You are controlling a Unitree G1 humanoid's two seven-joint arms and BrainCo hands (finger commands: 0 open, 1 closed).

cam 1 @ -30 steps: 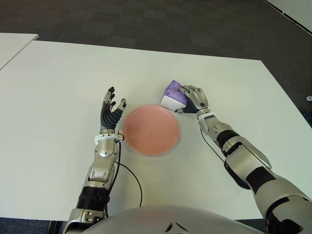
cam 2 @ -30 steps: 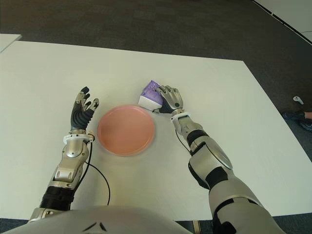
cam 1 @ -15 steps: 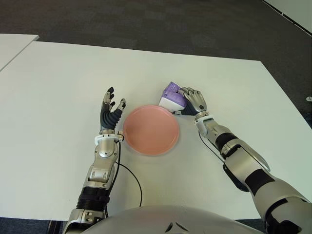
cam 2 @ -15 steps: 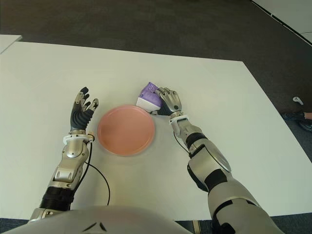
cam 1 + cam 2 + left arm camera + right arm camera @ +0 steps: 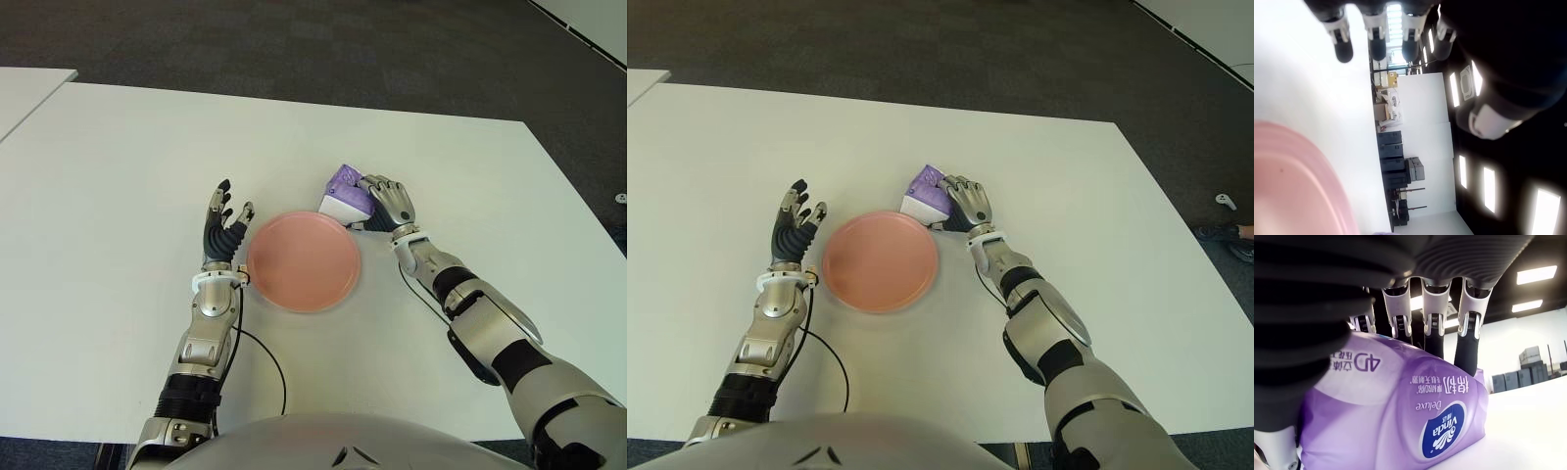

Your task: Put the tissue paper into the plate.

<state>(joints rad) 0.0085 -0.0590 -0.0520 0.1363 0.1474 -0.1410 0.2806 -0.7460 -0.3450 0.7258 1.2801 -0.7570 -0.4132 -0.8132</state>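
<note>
Right robot hand gripping tissue pack beside plate; left robot hand spread.

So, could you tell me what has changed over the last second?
The right hand, gripping the tissue pack, has nudged it slightly toward the pink plate, up to its rim. The left hand stays open left of the plate, which has not moved.

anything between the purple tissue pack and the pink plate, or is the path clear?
Nothing visible blocks it. The right hand is closed on the purple plastic tissue pack, which sits just off the far right rim of the round pink plate. The open left hand shows at the plate's left, off the path.
</note>
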